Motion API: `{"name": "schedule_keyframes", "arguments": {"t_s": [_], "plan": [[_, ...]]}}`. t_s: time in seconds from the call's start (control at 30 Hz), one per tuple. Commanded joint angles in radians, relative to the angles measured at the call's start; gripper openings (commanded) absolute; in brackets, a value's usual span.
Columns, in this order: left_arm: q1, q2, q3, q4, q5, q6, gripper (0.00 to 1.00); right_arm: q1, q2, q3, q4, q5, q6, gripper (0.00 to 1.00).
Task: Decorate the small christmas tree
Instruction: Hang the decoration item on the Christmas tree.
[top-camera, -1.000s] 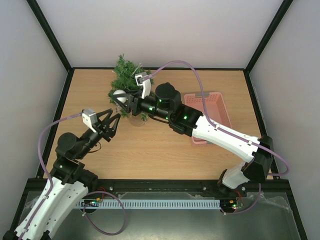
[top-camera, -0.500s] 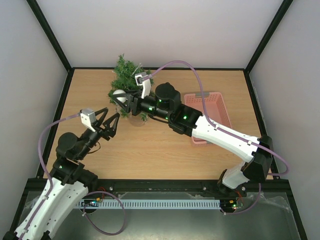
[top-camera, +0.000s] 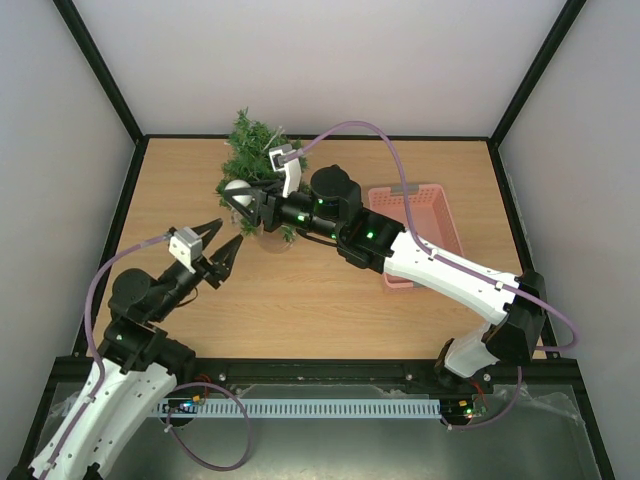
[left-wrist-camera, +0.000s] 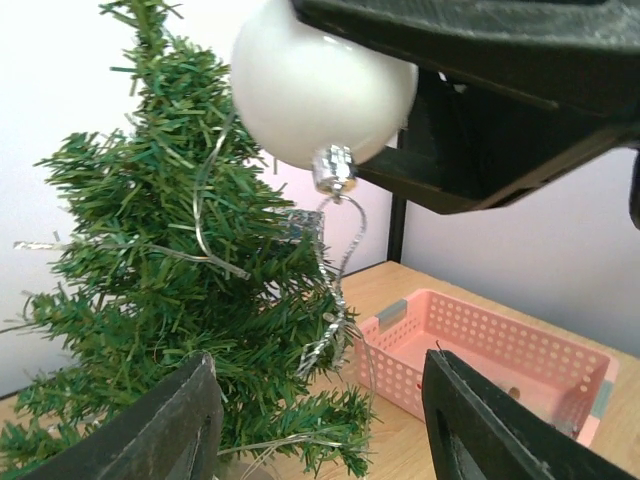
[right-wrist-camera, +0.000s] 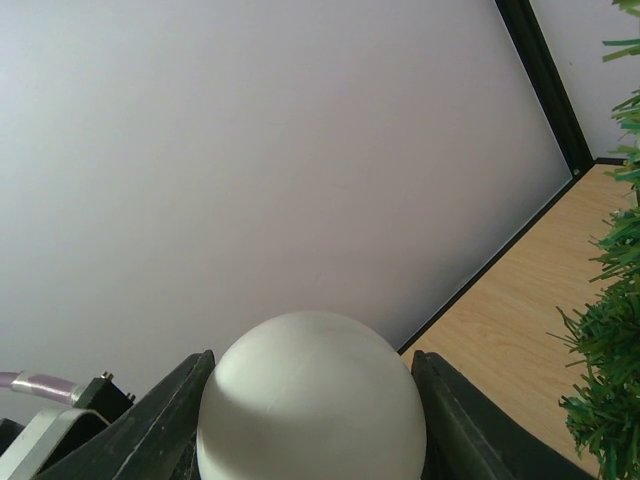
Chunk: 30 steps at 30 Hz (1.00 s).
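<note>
The small christmas tree stands at the back left of the table, dark green with thin silver threads on its branches. My right gripper is shut on a white ball ornament, held beside the tree's near side. In the left wrist view the ball hangs high, its silver cap and thread loop dangling against the branches. My left gripper is open just below and in front of the ball, with nothing between its fingers.
A pink perforated basket sits on the right side of the table, behind the right forearm, and also shows at the right of the left wrist view. Black frame posts and pale walls enclose the wooden table.
My left gripper's jaws widened, then narrowed a little, and its wrist turned and shifted slightly toward the near right. The right arm and the ball stayed still.
</note>
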Motion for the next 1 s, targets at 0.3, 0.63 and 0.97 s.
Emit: {"name": "schedule_keyframes", "arguments": {"t_s": [0.3,0.63,0.97], "plan": [[-0.002,0.071,0.003,0.106,0.044,0.126,0.48,0.009,-0.011,0.001,0.050,-0.015,-0.017,0.43],[-0.003,0.077,-0.019,0.117,0.075,0.170,0.16,0.008,-0.008,-0.005,0.049,0.001,-0.025,0.44],[-0.003,0.114,0.003,0.061,-0.040,0.224,0.02,0.008,0.020,-0.002,0.017,0.109,-0.112,0.44]]}}
